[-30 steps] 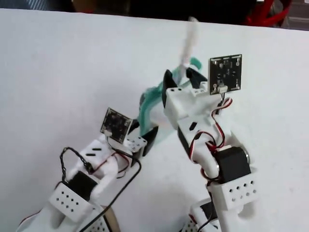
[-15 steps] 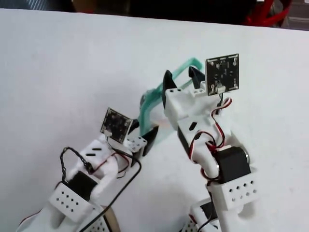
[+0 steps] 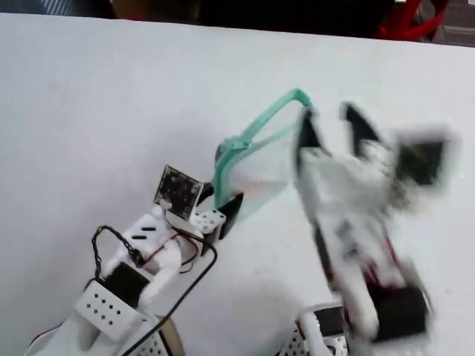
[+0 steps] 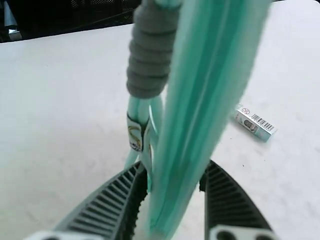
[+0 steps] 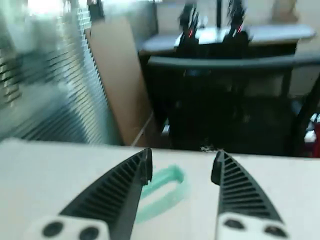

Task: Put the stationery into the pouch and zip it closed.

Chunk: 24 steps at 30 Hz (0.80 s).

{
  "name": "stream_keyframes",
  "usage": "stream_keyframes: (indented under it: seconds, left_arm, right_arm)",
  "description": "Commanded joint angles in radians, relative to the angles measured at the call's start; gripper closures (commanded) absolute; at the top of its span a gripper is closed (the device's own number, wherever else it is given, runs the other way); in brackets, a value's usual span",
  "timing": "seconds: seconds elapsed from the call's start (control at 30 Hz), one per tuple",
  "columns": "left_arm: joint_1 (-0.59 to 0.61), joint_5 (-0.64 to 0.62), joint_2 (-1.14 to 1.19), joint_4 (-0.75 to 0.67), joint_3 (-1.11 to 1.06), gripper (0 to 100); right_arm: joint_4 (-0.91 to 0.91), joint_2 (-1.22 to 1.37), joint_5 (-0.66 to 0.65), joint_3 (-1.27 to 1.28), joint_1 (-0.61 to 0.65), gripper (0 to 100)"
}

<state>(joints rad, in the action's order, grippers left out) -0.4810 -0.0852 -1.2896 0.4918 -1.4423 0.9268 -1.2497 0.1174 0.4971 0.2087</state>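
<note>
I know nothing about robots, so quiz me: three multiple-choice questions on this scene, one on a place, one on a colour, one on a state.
1. What colour is the edge of the pouch? A red, B teal, C yellow.
2. Where is the small box? A inside the pouch, B on the table, C in the right jaws.
3. The right jaws are: A shut on a pen, B shut on the pouch, C open and empty.
B: its rim is teal. B: it lies on the table. C: nothing sits between them.

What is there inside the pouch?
The pouch is translucent: a faint reddish smear shows inside, too vague to name. The left gripper covers its lower corner.
</note>
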Motion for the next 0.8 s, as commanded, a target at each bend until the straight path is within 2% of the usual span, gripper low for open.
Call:
stream_keyframes:
  seconds: [0.0, 0.13, 0.33, 0.67, 0.77]
  left_arm:
    - [-0.004, 0.015, -0.007, -0.026, 0.006, 82]
    - [-0.001, 0.017, -0.007, -0.026, 0.006, 82]
    - [-0.001, 0.017, -0.007, -0.026, -0.009, 82]
    - [-0.001, 0.017, -0.007, -0.026, -0.015, 82]
    - [-0.001, 0.017, -0.007, -0.026, -0.015, 82]
  right_arm:
    - [-0.036, -0.165, -0.008, -0.011, -0.145, 80.3]
    - [-0.147, -0.107, -0.009, 0.138, -0.24, 80.2]
    - [-0.288, 0.242, -0.008, 0.198, -0.386, 80.1]
    - [-0.206, 0.875, -0.018, 0.003, -0.435, 80.1]
    - [-0.188, 1.056, -0.063, -0.066, -0.438, 80.1]
